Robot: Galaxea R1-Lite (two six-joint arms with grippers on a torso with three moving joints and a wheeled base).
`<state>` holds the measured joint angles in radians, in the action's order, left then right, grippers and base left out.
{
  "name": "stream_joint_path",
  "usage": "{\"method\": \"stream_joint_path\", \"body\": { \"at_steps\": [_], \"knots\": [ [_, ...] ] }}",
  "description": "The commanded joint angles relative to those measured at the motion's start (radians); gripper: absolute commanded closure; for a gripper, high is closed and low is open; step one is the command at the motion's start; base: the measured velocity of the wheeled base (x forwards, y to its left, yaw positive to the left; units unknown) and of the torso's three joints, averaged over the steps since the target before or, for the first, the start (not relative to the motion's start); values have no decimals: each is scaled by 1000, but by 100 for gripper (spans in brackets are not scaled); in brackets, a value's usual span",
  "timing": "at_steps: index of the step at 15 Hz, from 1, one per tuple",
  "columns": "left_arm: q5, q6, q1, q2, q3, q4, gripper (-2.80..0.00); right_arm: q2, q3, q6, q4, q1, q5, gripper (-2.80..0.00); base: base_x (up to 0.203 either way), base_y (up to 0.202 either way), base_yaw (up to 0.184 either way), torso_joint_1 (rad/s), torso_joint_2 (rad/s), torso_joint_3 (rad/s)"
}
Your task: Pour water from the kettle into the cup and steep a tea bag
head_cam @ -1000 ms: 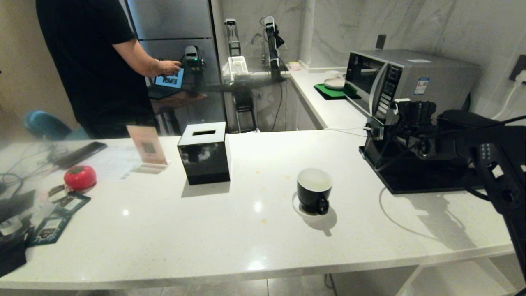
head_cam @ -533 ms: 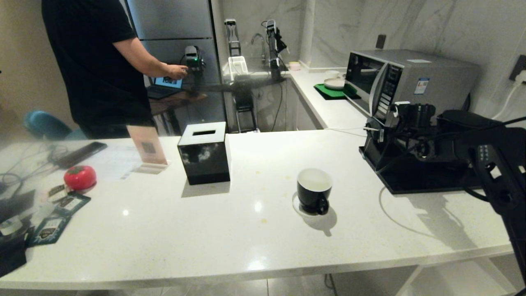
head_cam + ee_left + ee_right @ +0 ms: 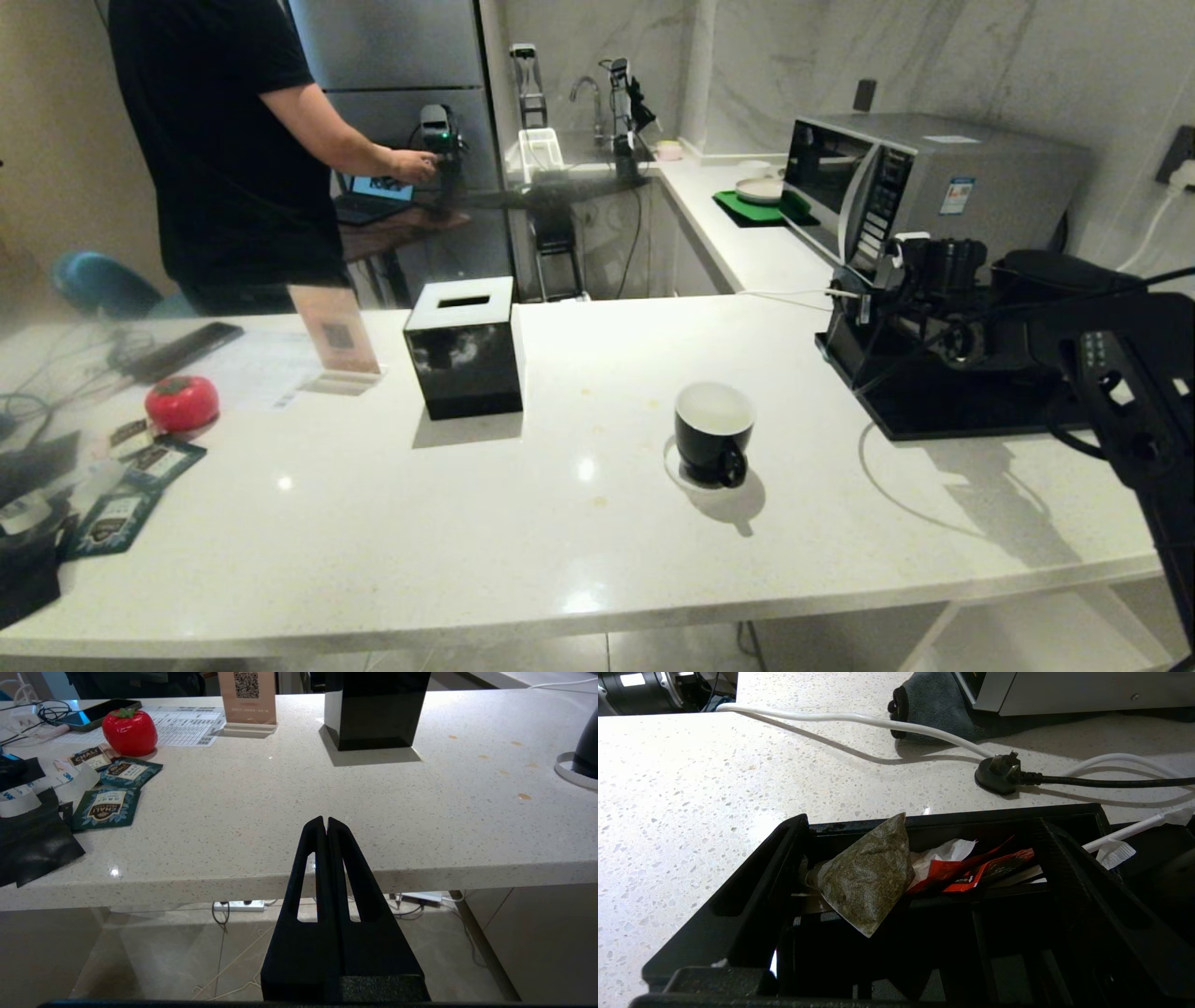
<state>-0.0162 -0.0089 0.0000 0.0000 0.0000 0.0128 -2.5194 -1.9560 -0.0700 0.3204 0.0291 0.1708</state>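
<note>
- Between my right gripper's (image 3: 896,896) wide-spread jaws lies the tea bag (image 3: 866,877), untouched, red wrappers (image 3: 971,870) beyond.
- Ahead of my left gripper (image 3: 325,822), jaws pressed together, empty: the counter edge (image 3: 299,877).

One small round black cup with a white inside (image 3: 713,432) stands on one white saucer (image 3: 674,464). One black cube-shaped tissue box (image 3: 464,347) sits on the one white speckled table (image 3: 467,523). One red tomato-shaped object (image 3: 181,402) lies near three flat dark blue printed packets (image 3: 108,807). One pinkish upright QR-code card (image 3: 333,329) stands beside the box. One brownish-green pyramid-shaped tea bag (image 3: 868,876) rests in one black compartmented tray (image 3: 1069,868). One silver microwave (image 3: 920,185) stands on the far side. One person in a black shirt (image 3: 224,140) is in view.
</note>
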Motion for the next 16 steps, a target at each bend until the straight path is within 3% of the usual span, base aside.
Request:
{"method": "stream_joint_path", "body": {
  "at_steps": [1,2,16],
  "knots": [
    [-1,0,0,2,0,1,0,-10,0,-2,-1,0,1,-280,0,0,0,0,0,0],
    [-1,0,0,2,0,1,0,-10,0,-4,-3,0,1,0,0,0,0,0,0,0],
    [-1,0,0,2,0,1,0,-1,0,3,-1,-4,-1,0,0,0,0,0,0,0]
  ]
}}
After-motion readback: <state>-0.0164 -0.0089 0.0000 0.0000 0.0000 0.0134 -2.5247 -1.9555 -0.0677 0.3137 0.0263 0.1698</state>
